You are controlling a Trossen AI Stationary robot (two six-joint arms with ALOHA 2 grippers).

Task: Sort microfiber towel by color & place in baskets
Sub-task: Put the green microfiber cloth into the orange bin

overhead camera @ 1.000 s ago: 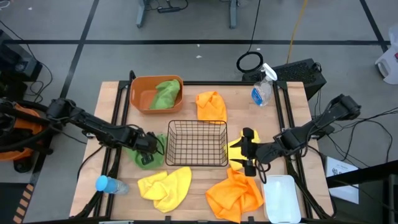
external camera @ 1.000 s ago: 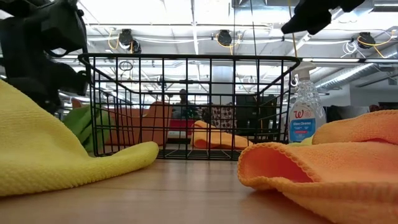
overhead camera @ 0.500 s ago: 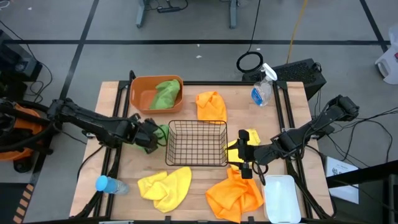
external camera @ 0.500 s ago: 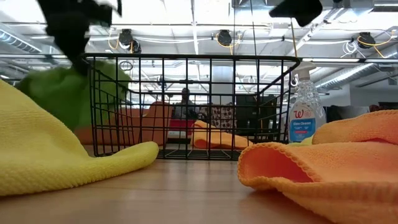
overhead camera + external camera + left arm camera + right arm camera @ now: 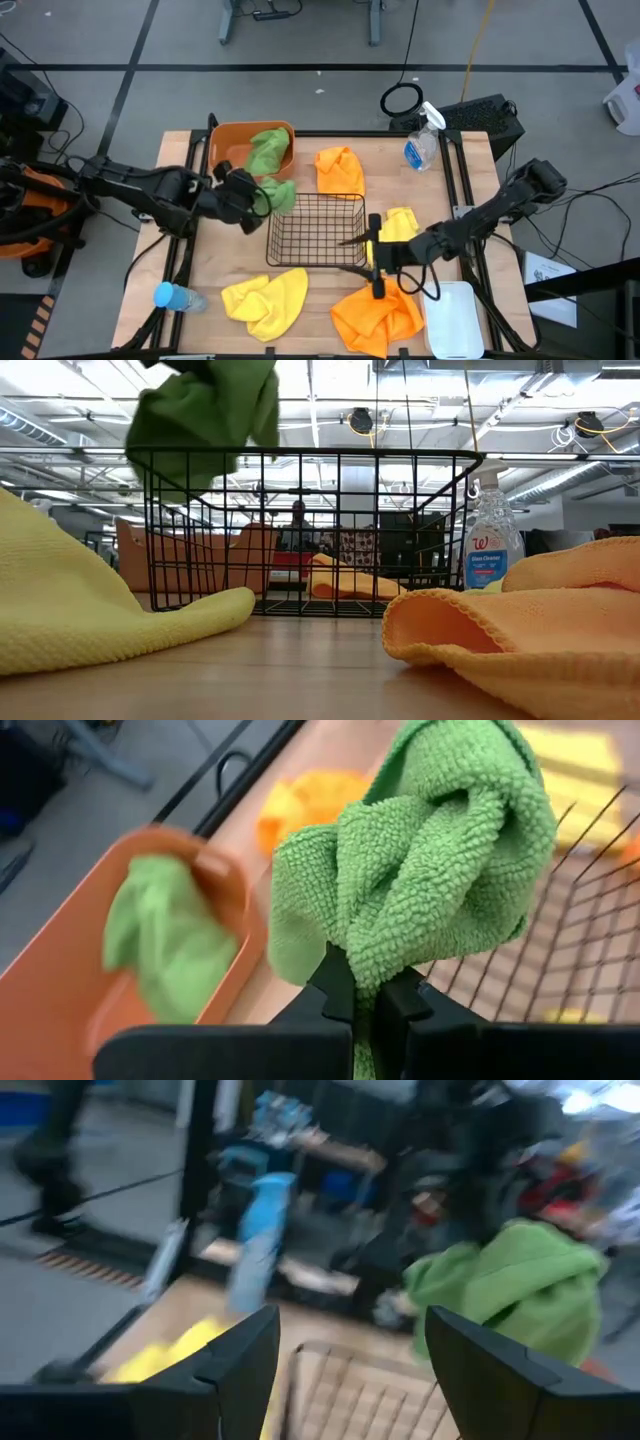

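Observation:
My left gripper (image 5: 252, 196) is shut on a green towel (image 5: 277, 193), which it carries between the orange tub (image 5: 222, 150) and the black wire basket (image 5: 315, 230). In the low view this towel (image 5: 205, 410) hangs above the basket rim. A second green towel (image 5: 268, 150) lies in the tub. My right gripper (image 5: 353, 255) is open and hovers at the basket's right side, touching nothing. One yellow towel (image 5: 265, 298) lies near the near edge, another (image 5: 402, 222) beside my right arm. Orange towels lie at the far side (image 5: 340, 170) and the near side (image 5: 375, 312). The white bin (image 5: 452, 318) stands at the near right. My left gripper pinches a bunched fold of the green towel (image 5: 385, 955) between its two fingers (image 5: 340, 988). Several layers are gathered in the pinch. The towel is lifted clear of the table and bulges beyond the fingertips in a crumpled lump.
A clear spray bottle (image 5: 421, 146) stands at the far right of the table. A blue-capped bottle (image 5: 175, 297) lies at the near left. Black rails run along both table sides. A person shows far behind the basket in the low view.
My left gripper has lifted the green towel off the table left of the wire basket and carried it up and toward the far edge, nearer the orange tub. My right gripper has moved toward the table's left, up to the basket's right side.

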